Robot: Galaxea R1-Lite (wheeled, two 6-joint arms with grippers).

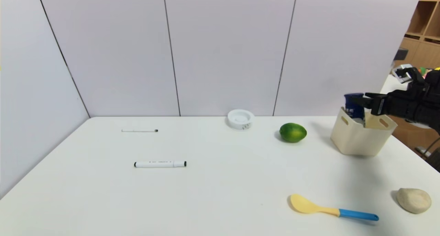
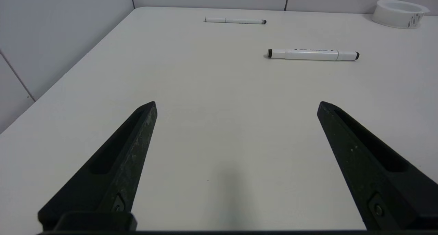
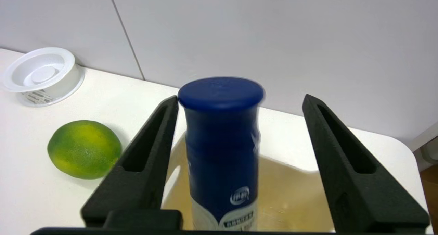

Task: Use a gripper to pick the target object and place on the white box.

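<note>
Bottle (image 1: 354, 107) stands upright inside the white box (image 1: 357, 139) at the far right of the table (image 1: 220, 188), its navy cap and upper label rising above the rim. The right gripper (image 1: 357, 103) hangs over the box at the level of the bottle's top. In the right wrist view its jaws are spread wide on either side of the bottle (image 3: 221, 152): one jaw sits just beside the navy label, the other well clear of it, so nothing is clamped. The box's cream interior (image 3: 291, 200) shows behind and below the bottle.

A green lime (image 1: 293, 132) lies on the table just left of the box, and a small round white dish (image 1: 240, 119) sits farther left by the back wall. A white marker (image 1: 160, 164) and a thin pen (image 1: 139, 130) lie on the left half. A yellow spoon with a blue handle (image 1: 331, 211) and a beige lump (image 1: 414, 200) rest near the front right.

The left gripper (image 2: 236, 108) hovers low over the bare left part of the table, jaws wide apart and holding nothing.
</note>
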